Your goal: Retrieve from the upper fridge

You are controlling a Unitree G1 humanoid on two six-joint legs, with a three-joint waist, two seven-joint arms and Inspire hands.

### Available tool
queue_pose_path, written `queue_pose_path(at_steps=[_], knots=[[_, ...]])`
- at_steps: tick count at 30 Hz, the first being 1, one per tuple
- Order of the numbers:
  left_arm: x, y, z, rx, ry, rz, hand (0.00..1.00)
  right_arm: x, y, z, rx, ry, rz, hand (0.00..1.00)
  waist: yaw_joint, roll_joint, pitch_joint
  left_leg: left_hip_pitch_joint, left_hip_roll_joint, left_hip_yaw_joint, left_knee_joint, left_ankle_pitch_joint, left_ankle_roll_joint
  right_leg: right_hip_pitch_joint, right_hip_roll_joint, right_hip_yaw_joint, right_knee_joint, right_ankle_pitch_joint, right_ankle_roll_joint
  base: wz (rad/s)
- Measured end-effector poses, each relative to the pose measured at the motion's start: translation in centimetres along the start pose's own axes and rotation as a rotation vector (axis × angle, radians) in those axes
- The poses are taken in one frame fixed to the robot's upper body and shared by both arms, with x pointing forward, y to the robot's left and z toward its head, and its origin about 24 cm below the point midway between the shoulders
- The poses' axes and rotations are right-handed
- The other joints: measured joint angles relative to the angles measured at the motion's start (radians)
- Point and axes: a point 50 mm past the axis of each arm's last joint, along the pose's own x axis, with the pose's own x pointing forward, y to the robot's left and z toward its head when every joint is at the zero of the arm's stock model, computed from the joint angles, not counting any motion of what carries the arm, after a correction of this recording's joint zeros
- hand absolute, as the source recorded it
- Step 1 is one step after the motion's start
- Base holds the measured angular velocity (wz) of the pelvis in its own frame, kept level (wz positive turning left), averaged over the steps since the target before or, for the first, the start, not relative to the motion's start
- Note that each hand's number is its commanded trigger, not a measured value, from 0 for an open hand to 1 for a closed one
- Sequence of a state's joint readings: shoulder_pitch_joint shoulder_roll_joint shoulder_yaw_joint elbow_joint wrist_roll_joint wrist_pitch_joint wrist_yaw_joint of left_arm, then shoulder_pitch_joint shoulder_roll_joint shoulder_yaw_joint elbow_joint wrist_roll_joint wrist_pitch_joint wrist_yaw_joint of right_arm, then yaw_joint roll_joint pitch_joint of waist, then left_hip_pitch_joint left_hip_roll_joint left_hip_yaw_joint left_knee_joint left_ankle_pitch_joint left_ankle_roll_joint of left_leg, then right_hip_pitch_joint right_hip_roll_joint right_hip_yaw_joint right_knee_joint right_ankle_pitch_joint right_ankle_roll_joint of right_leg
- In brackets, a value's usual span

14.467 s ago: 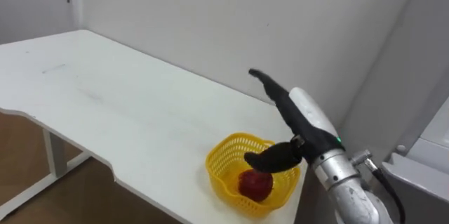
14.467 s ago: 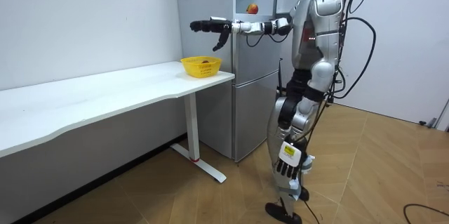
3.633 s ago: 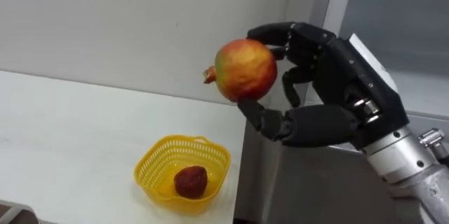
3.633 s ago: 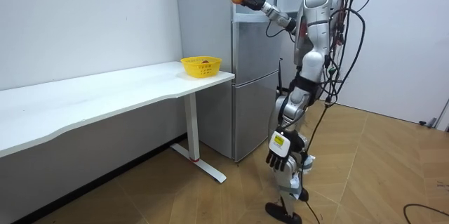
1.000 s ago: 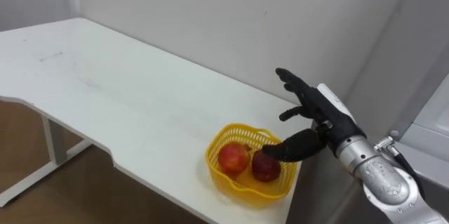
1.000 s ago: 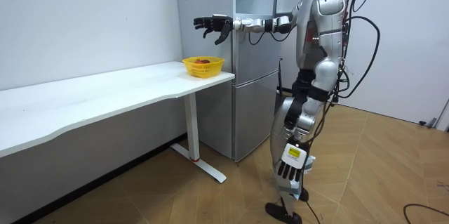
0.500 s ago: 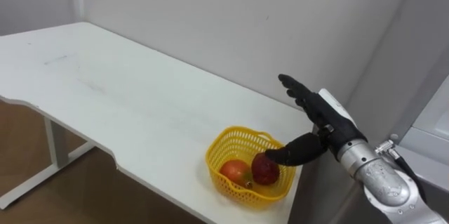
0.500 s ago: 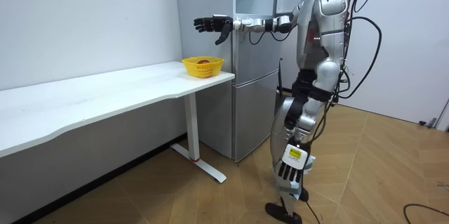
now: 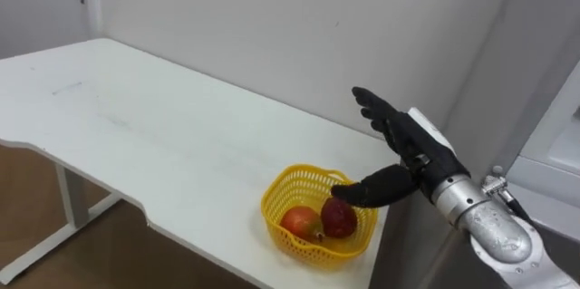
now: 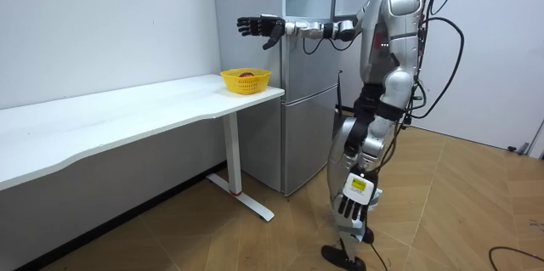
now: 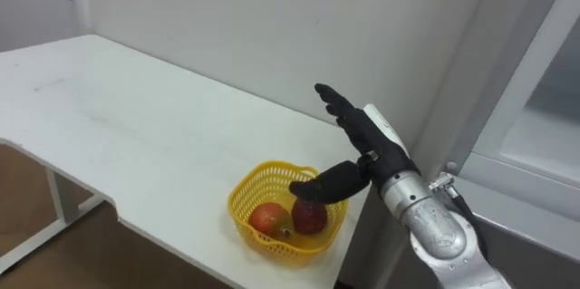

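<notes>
Since two red fruits [image 9: 337, 218] lie in the yellow mesh basket [image 9: 268, 212] on the white table [image 9: 136, 135], the right robot hand [image 9: 412, 153] hovers spread, empty.

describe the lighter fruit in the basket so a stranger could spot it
At the end of the white table sits a yellow basket. Inside, the orange-red fruit lies left of the dark red fruit, paler and yellower.

The pomegranate [image 9: 300, 222] — round, reddish-orange — sits in the yellow basket [image 9: 269, 200] at the desk's [image 9: 163, 144] near corner, right beside a darker red fruit [image 9: 339, 219].
</notes>
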State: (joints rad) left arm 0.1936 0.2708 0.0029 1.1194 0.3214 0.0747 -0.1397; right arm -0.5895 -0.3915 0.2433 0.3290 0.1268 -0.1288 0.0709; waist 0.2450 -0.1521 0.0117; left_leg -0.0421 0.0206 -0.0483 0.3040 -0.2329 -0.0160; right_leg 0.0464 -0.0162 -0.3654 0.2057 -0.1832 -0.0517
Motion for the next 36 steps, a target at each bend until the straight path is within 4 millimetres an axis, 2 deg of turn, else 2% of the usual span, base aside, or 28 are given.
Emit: queue_pose_path(at_steps=[1, 2, 3, 5, 7, 11, 13, 15, 18, 21, 27, 34, 36], knots=[[0.0, -0.3, -0.1, -0.016, 0.000, -0.007, 0.00, -0.2, 0.1, 0.9, 0.022, -0.047, 0.005, 0.00, 0.000, 0.015, -0.0010, 0.006, 0.001, 0.008, -0.002, 0.000, 0.000, 0.000, 0.000, 0.007, 0.000, 0.000, 0.000, -0.21], [0.0, -0.4, -0.1, -0.018, 0.000, -0.012, 0.00, -0.3, 0.2, 1.3, 0.034, -0.066, 0.006, 0.00, 0.000, 0.018, -0.0031, 0.013, 0.002, 0.013, -0.002, 0.000, 0.000, 0.002, 0.000, 0.011, 0.000, 0.000, 0.000, -0.21], [0.0, -0.6, -0.2, -0.021, -0.001, -0.019, 0.00, -0.7, 0.5, 1.9, 0.052, -0.098, 0.013, 0.00, -0.001, 0.032, -0.0016, 0.022, 0.003, 0.019, -0.006, 0.000, 0.000, 0.006, 0.001, 0.019, -0.001, 0.000, 0.000, -0.15], [0.0, -0.7, -0.1, -0.021, -0.006, -0.021, 0.00, -1.6, 1.1, 2.4, 0.063, -0.126, 0.034, 0.00, -0.005, 0.041, -0.0061, 0.033, 0.005, 0.032, -0.014, 0.000, 0.000, 0.008, 0.003, 0.033, 0.000, 0.000, 0.000, -0.21], [0.1, -0.9, 0.1, -0.022, -0.013, -0.025, 0.00, -2.4, 1.7, 2.6, 0.069, -0.145, 0.061, 0.00, -0.010, 0.050, -0.0056, 0.040, 0.008, 0.045, -0.018, 0.000, 0.000, 0.008, 0.004, 0.045, 0.000, 0.000, 0.000, -0.22], [0.1, -1.5, 0.3, -0.017, -0.022, -0.035, 0.00, -3.4, 2.8, 3.1, 0.096, -0.173, 0.093, 0.00, -0.026, 0.072, 0.0040, 0.071, 0.012, 0.086, -0.041, 0.000, 0.001, 0.005, 0.006, 0.084, 0.014, 0.000, 0.000, -0.31], [0.1, -1.7, 0.5, 0.001, -0.025, -0.041, 0.00, -3.7, 3.4, 3.5, 0.114, -0.193, 0.108, 0.00, -0.035, 0.076, 0.0037, 0.076, 0.015, 0.104, -0.054, 0.000, 0.001, 0.003, 0.009, 0.099, 0.014, 0.000, 0.000, -0.26], [0.1, -1.8, 0.6, 0.011, -0.031, -0.047, 0.00, -4.0, 3.9, 4.0, 0.129, -0.217, 0.134, 0.00, -0.060, 0.077, 0.0024, 0.081, 0.017, 0.105, -0.048, 0.000, 0.001, 0.001, 0.014, 0.116, 0.013, 0.001, -0.001, -0.11], [0.1, -1.9, 0.6, 0.014, -0.043, -0.065, 0.00, -4.8, 4.4, 4.7, 0.134, -0.254, 0.176, 0.00, -0.075, 0.083, -0.0012, 0.087, 0.020, 0.116, -0.047, 0.000, 0.001, 0.004, 0.016, 0.121, 0.013, 0.001, -0.001, -0.07], [0.1, -2.1, 0.8, 0.026, -0.051, -0.077, 0.00, -5.0, 4.5, 5.0, 0.157, -0.267, 0.197, 0.00, -0.083, 0.093, -0.0090, 0.100, 0.022, 0.129, -0.052, 0.000, 0.001, 0.006, 0.017, 0.135, 0.014, 0.001, -0.001, -0.13], [0.1, -2.3, 0.4, 0.021, -0.049, -0.070, 0.00, -6.8, 5.6, 4.9, 0.220, -0.271, 0.223, 0.00, -0.119, 0.104, -0.0115, 0.106, 0.023, 0.146, -0.065, -0.001, 0.001, 0.000, 0.020, 0.157, 0.014, 0.000, -0.002, -0.09], [0.1, -3.0, 0.2, 0.002, -0.049, -0.070, 0.00, -9.2, 4.1, 4.3, 0.265, -0.249, 0.132, 0.00, -0.155, 0.107, -0.0129, 0.111, 0.022, 0.163, -0.069, -0.002, 0.003, -0.013, 0.021, 0.174, 0.022, 0.001, -0.001, -0.08], [0.1, -3.1, 0.1, 0.001, -0.050, -0.072, 0.00, -10.2, 4.3, 3.5, 0.272, -0.207, 0.131, 0.00, -0.165, 0.118, -0.0142, 0.117, 0.027, 0.176, -0.069, -0.007, 0.003, -0.013, 0.025, 0.184, 0.020, 0.001, -0.001, -0.14]])
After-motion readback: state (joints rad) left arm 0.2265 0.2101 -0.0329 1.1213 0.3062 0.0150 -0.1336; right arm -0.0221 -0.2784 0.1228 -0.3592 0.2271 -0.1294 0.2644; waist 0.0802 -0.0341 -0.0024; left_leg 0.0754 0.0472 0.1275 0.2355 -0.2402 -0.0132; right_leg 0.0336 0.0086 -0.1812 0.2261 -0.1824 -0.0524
